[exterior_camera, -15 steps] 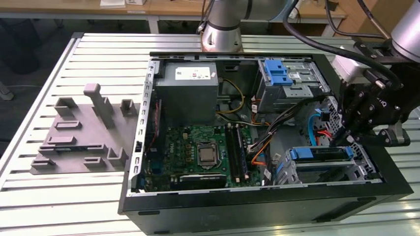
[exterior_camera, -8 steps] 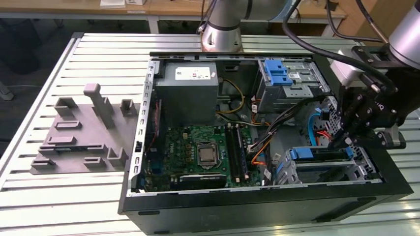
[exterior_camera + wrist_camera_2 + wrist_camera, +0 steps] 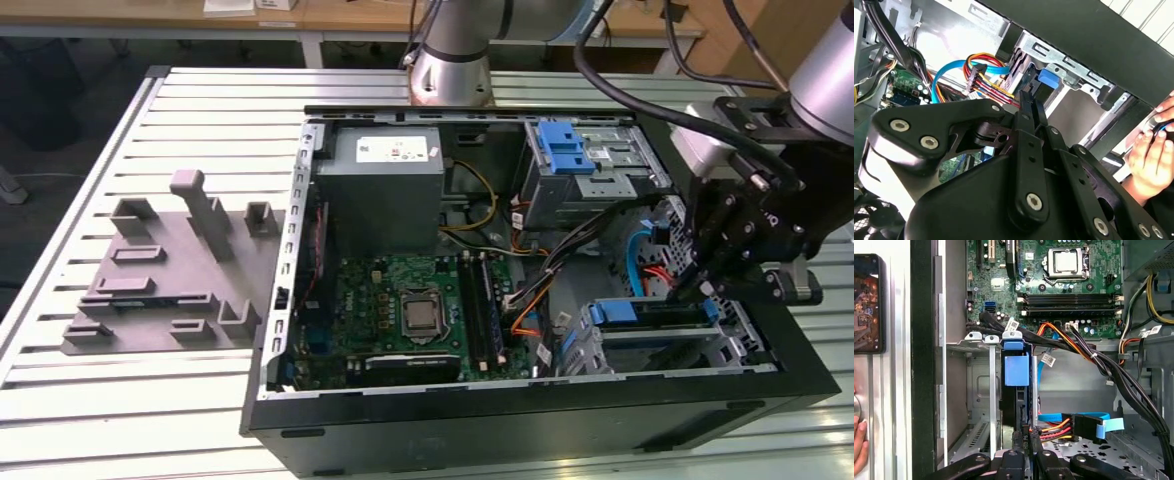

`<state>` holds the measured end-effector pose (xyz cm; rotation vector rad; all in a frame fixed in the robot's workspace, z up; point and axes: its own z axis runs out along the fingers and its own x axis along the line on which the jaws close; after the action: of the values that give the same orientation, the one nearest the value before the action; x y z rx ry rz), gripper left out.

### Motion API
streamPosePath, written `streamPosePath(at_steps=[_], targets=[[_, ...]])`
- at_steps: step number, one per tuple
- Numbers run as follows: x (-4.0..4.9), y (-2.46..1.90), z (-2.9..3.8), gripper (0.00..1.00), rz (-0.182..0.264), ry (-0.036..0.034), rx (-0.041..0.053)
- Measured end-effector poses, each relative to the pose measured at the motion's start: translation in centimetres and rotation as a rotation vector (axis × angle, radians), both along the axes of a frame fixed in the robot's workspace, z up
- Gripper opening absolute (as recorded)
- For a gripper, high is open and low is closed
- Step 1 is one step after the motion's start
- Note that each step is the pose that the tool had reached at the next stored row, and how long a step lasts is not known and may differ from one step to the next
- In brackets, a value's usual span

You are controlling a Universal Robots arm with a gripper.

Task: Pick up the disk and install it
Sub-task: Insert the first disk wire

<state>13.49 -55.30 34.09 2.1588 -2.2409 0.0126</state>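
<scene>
The disk (image 3: 650, 312), edged by its blue carrier frame, sits on edge in the lower drive cage (image 3: 667, 345) at the exterior view's right of the open computer case (image 3: 534, 420). In the first wrist view the disk's blue tab (image 3: 1016, 370) and dark body stand between the cage's metal rails. My gripper (image 3: 687, 290) hangs just over the cage. Its fingers are shut together, with the tips (image 3: 1026, 437) at the disk's near edge, not around it. In the second wrist view the gripper (image 3: 1027, 100) points toward the blue tab (image 3: 1047, 80).
Black, orange and blue cables (image 3: 1074, 417) run close beside the cage. A grey power supply box (image 3: 387, 185), the motherboard (image 3: 407, 310) and an upper bay with a blue latch (image 3: 574, 150) fill the case. A grey fixture plate (image 3: 160, 270) lies outside. A person's hand (image 3: 1149, 145) is by the case wall.
</scene>
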Motion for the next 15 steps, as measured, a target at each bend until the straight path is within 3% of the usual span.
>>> streamPosePath(at_steps=[4,15], targets=[[0.04,-0.01,-0.12,0.16,-0.023,0.0005,-0.0003],[0.31,-0.01,-0.43,0.16,-0.024,0.0069,0.0009]])
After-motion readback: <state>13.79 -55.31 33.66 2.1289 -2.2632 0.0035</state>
